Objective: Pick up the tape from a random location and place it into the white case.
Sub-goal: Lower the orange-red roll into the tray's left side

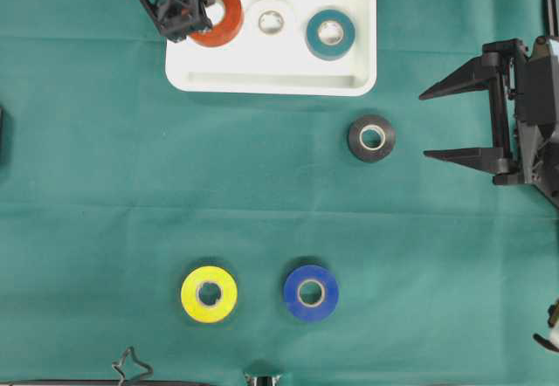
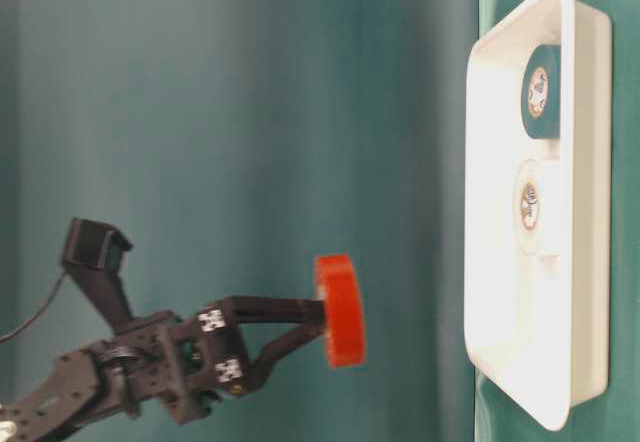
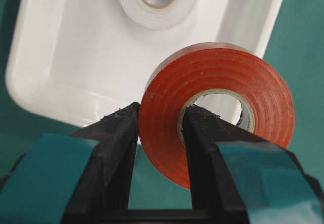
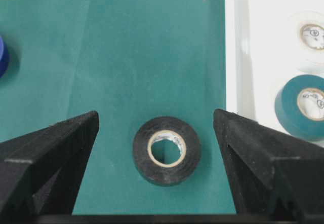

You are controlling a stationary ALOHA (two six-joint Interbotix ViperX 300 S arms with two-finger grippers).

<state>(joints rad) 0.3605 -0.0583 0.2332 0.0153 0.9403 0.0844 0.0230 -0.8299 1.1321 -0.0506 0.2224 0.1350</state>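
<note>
The left gripper [image 3: 159, 127] is clenched on a roll of glossy orange-red plastic tape [image 3: 217, 107]; one black finger [image 3: 119, 148] presses the outer face of the roll and the other sits inside its pale cardboard core, so the wall of the roll is pinched between them. The winding layers show as fine concentric rings on its flat face, and its edge looks slightly worn. In the table-level view the roll [image 2: 340, 309] hangs clear of the large shallow white plastic case with rounded corners and a raised rim [image 2: 500, 92], held off its surface and not touching it; from overhead the roll [image 1: 223, 15] sits over the case's left end [image 1: 271, 80]. Two rolls already lie flat inside the case: a white tape roll [image 1: 271, 22] near the middle and a teal tape roll [image 1: 330, 33] to its right, apart from each other.

The right gripper [image 1: 428, 124] stands released, its jaws spread wide and holding nothing; a black tape roll [image 4: 166, 150] lies flat on the green cloth [image 1: 105, 185] beyond its fingertips without touching either (just beside the case's rim in the wrist view). Nearer the bottom of the overhead view a yellow tape roll [image 1: 209, 294] and a blue tape roll [image 1: 311, 292] lie side by side, apart, on the cloth.
</note>
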